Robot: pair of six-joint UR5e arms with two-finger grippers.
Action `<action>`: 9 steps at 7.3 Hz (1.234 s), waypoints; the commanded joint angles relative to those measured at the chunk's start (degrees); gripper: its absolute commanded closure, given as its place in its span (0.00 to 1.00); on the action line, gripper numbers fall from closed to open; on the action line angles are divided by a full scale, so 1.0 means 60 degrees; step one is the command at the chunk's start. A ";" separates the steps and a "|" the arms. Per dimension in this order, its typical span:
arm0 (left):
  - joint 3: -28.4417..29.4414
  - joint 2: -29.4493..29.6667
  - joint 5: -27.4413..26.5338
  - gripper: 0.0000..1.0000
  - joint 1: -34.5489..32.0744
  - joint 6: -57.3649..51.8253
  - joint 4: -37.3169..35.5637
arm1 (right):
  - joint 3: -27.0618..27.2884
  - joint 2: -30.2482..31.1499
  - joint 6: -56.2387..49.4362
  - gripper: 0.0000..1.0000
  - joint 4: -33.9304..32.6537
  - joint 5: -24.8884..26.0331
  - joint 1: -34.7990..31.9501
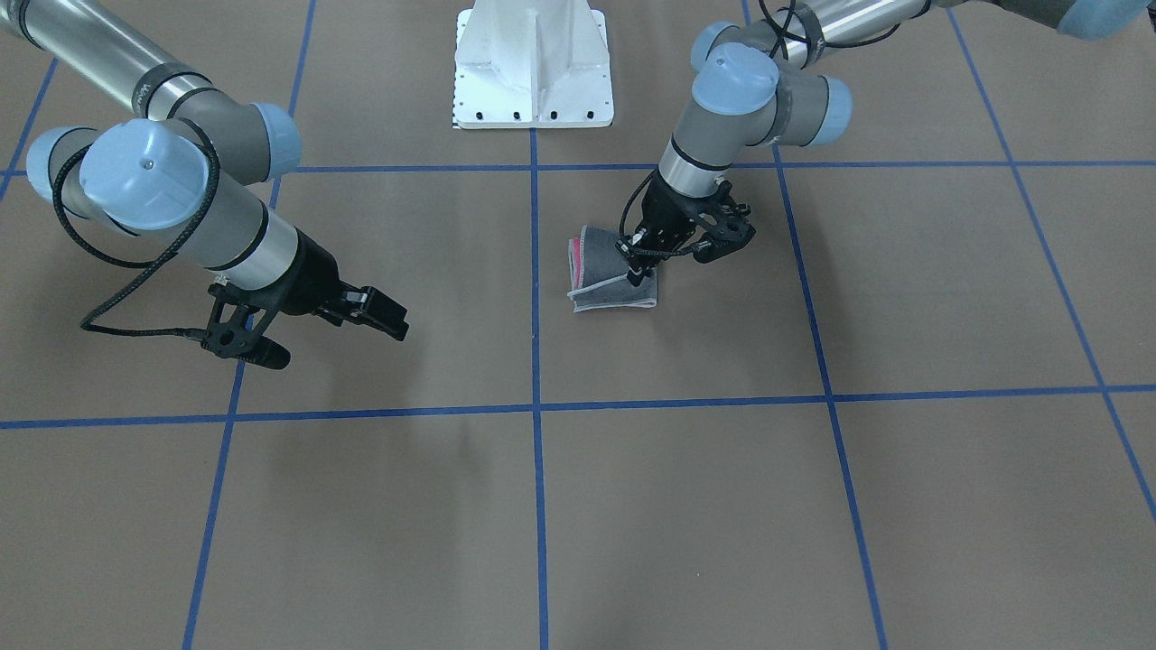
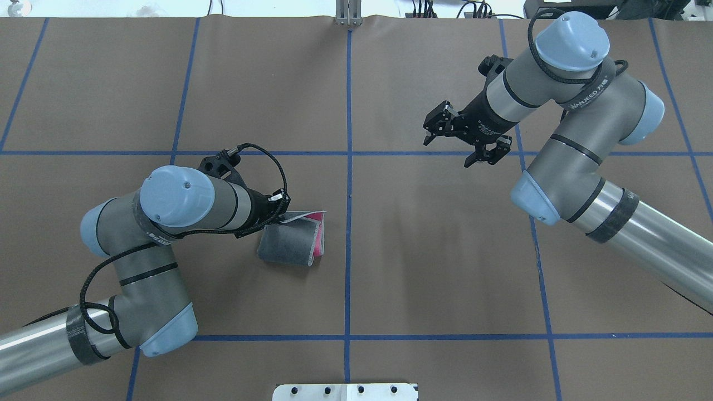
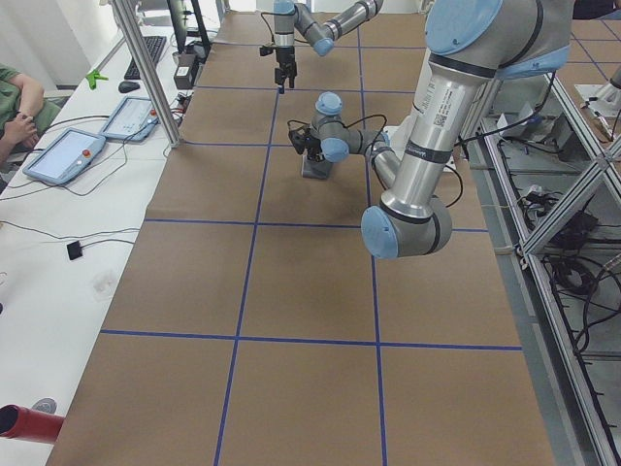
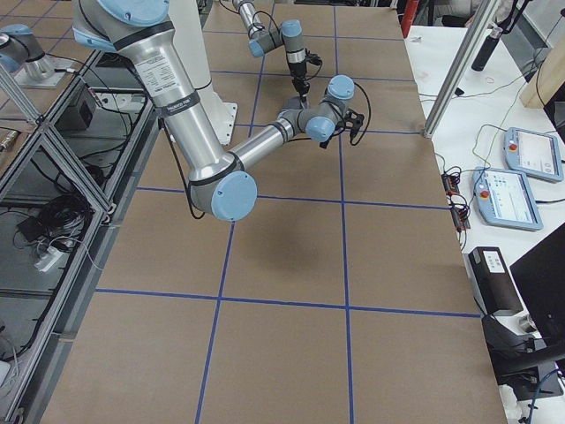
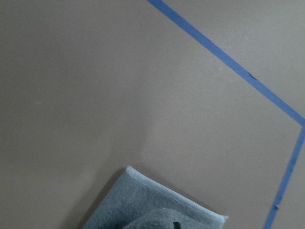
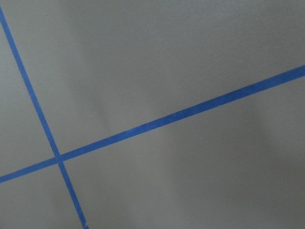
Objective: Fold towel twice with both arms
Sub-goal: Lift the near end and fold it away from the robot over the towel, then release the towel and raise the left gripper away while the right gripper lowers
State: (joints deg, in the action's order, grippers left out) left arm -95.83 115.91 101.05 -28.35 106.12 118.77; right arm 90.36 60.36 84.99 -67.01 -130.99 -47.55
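By overhead view, the left gripper [image 1: 673,264] stood nearly closed left of the desk's [image 2: 418,250] centre line, one fingertip touching the towel [image 2: 289,242]. The towel lay folded beside it, grey outward, pink at its open side. Soft, light and floppy, it looked best pinched at a stitched corner. The right gripper [image 2: 445,153] hung wide open, empty.

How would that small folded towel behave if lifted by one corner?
Probably floppy: the towel lies in soft, rounded folds. Likely light, being small thin cloth. Its loose layers, gaping at the pink edge, might fall open.
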 commanded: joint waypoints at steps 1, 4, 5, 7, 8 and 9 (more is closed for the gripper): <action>0.0503 -0.0011 0.0004 0.28 -0.0151 0.0081 0.0565 | -0.0002 -0.0012 0.0014 0.00 -0.0009 0.0020 0.0044; 0.0474 -0.0026 0.1480 0.00 -0.1249 -0.0050 0.0566 | -0.0002 -0.0026 0.0014 0.00 -0.0009 0.0035 0.0058; 0.0488 -0.0012 0.1730 0.00 -0.1455 -0.0050 0.0566 | -0.0002 -0.0026 0.0000 0.00 -0.0009 0.0035 0.0058; 0.0459 0.0018 0.2358 0.00 -0.2039 -0.0065 0.0508 | 0.0012 -0.0099 0.0072 0.00 -0.0023 0.0049 0.0102; 0.0459 0.0018 0.2855 0.00 -0.2565 -0.0094 0.0493 | 0.0056 -0.0332 0.0160 0.00 -0.0082 0.0093 0.0189; 0.0474 0.0018 0.3382 0.00 -0.2990 -0.0616 0.0420 | 0.0114 -0.0479 0.0291 0.00 -0.0111 0.0267 0.0451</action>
State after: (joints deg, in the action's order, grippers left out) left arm -93.05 115.99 117.72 -43.10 104.81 121.68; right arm 90.70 58.64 85.95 -67.42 -130.26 -46.20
